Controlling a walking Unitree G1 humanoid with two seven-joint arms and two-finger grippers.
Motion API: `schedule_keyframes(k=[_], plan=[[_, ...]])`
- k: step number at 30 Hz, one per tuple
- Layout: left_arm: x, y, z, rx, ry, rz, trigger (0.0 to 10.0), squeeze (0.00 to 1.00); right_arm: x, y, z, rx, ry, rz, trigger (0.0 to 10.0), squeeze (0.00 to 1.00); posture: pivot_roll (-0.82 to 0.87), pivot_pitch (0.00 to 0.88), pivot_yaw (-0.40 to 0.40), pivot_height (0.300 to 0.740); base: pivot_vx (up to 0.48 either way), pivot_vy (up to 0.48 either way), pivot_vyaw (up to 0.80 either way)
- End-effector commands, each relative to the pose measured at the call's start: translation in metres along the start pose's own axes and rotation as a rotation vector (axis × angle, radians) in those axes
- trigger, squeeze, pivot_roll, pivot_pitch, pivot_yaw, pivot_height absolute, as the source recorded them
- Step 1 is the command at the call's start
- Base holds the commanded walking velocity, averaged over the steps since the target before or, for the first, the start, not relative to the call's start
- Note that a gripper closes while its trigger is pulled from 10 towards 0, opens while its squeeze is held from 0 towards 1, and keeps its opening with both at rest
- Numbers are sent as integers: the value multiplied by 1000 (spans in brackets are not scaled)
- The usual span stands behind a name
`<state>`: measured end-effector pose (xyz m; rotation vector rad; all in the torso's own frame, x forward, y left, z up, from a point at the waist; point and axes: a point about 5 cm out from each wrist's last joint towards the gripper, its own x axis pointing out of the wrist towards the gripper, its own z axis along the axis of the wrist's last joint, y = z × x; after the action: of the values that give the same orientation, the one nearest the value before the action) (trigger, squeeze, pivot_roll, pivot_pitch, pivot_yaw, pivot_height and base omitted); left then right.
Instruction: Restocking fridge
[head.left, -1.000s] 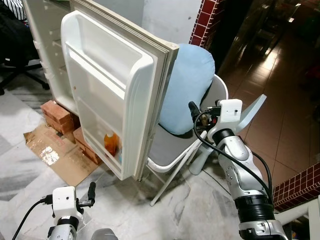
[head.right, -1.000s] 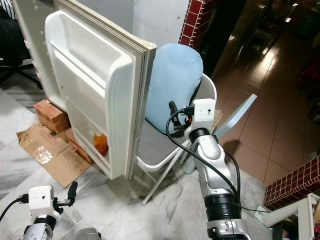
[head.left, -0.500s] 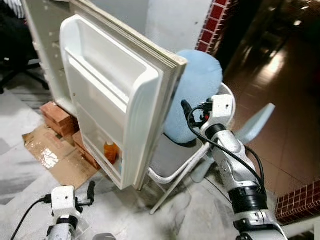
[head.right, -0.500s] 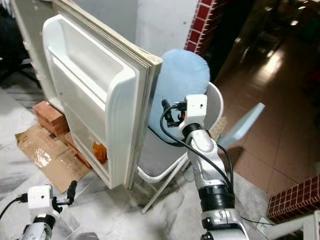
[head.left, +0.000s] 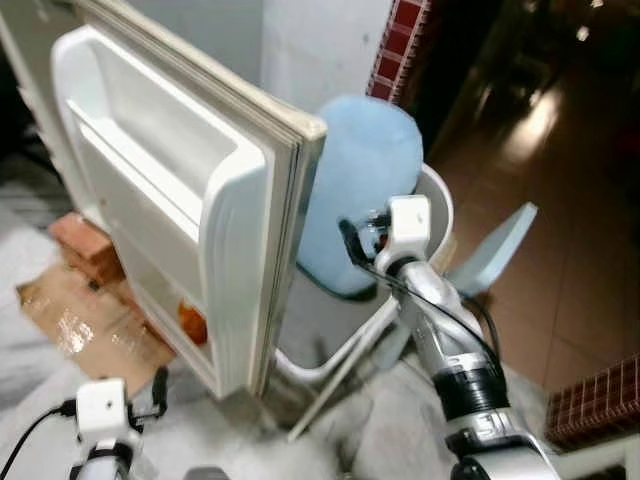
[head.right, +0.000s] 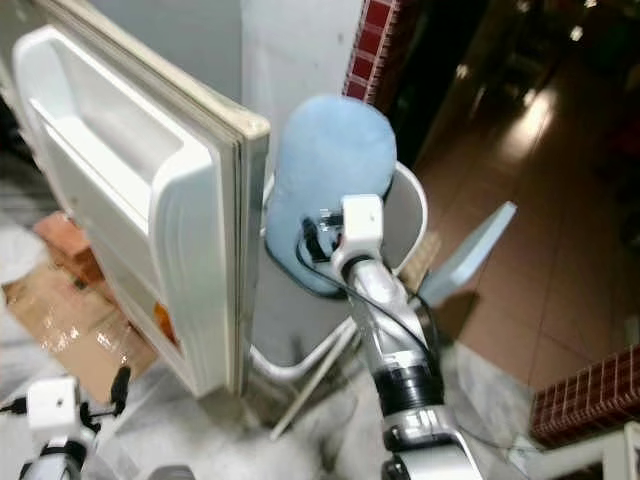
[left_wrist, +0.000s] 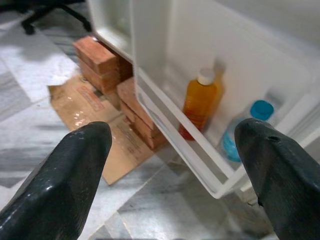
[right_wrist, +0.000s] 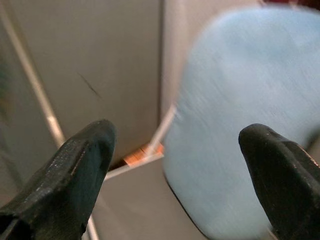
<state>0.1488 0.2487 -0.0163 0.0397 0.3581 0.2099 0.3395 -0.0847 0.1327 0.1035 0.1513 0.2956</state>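
The white fridge door (head.left: 190, 200) stands open with its inner shelves facing me. An orange juice bottle (left_wrist: 200, 102) and a blue-capped clear bottle (left_wrist: 243, 131) stand in its bottom shelf. My left gripper (left_wrist: 172, 145) hangs low near the floor, open and empty, pointing at that shelf from a short way off. My right gripper (head.left: 352, 240) is raised behind the door's outer edge, open and empty. It points at the gap between the door's grey back and a light blue cushion (right_wrist: 240, 110).
The cushion leans on a white folding chair (head.left: 330, 345) right behind the door. Red bricks (left_wrist: 100, 57) and wet cardboard (left_wrist: 85, 110) lie on the marble floor under the fridge. A pale blue panel (head.left: 490, 255) leans to the right, with brown floor tiles (head.left: 560, 200) beyond it.
The whole view has swung and blurred, so the camera moved. My right gripper has drawn in closer to the cushion and the door's edge. The left gripper stays low.
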Motion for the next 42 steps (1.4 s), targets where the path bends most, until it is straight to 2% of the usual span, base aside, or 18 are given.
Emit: schedule_keyframes(k=[1,3,4,7,9,12,14,15,16,18,21,23,25,29,31,35,38,42], plan=[[4,-6,3,-12,-2,-16,10000,0,6,9,10,30,-5,38,10000,0,132,0,-113,740,0,0,0],[6,-7,3,-16,2,-18,10000,0,11,29,22,55,-31,118,10000,0,132,0,-113,740,0,0,0],[7,-9,2,-19,5,-21,10000,0,15,50,31,48,-45,214,10000,0,134,0,-115,740,0,0,0],[9,-10,3,-20,7,-23,10000,0,16,78,39,32,-44,348,10000,0,141,0,-120,740,0,0,0],[10,-11,3,-18,6,-19,10000,0,7,113,50,27,-59,576,10000,0,158,0,-133,740,0,0,0],[11,-10,3,-16,4,-7,10000,0,-11,134,59,47,-68,792,10000,0,166,0,-140,740,0,0,0],[11,-8,2,-20,7,4,10000,0,-35,143,65,123,-35,1019,10000,0,168,0,-146,740,0,0,0],[11,-8,1,-27,12,10,10000,0,-49,143,67,122,-24,1143,10000,0,164,0,-146,740,0,0,0],[11,-8,-1,-43,22,16,10000,0,-60,133,61,94,7,1216,10000,0,159,0,-145,740,0,0,0],[12,-9,-2,-55,29,19,10000,0,-60,124,54,69,30,1215,10000,0,156,0,-142,740,0,0,0],[13,-9,-4,-89,49,24,10000,0,-41,99,30,-41,110,1018,10000,0,155,0,-139,740,0,0,0],[14,-8,-5,-93,53,28,10000,0,-37,92,23,-71,136,974,10000,0,155,0,-138,740,0,0,0],[13,-5,-9,-105,75,42,10000,0,-34,74,8,-136,201,898,10000,0,155,0,-133,740,0,0,0],[10,-4,-15,-124,102,51,10000,0,-38,67,2,-159,233,905,10000,0,153,0,-127,740,0,0,0],[8,-3,-20,-145,128,59,10000,0,-33,64,-5,-206,242,868,10000,0,154,0,-127,740,0,0,0],[2,-2,-32,-225,199,100,10000,0,-19,76,3,-231,176,825,10000,0,162,0,-134,740,0,0,0],[-6,-1,-49,-336,300,139,10000,0,-6,95,17,-240,93,799,10000,0,173,0,-143,740,0,0,0],[-19,-7,-71,-402,450,127,10000,0,5,116,35,-190,10,760,10000,0,189,0,-153,740,0,0,0]])
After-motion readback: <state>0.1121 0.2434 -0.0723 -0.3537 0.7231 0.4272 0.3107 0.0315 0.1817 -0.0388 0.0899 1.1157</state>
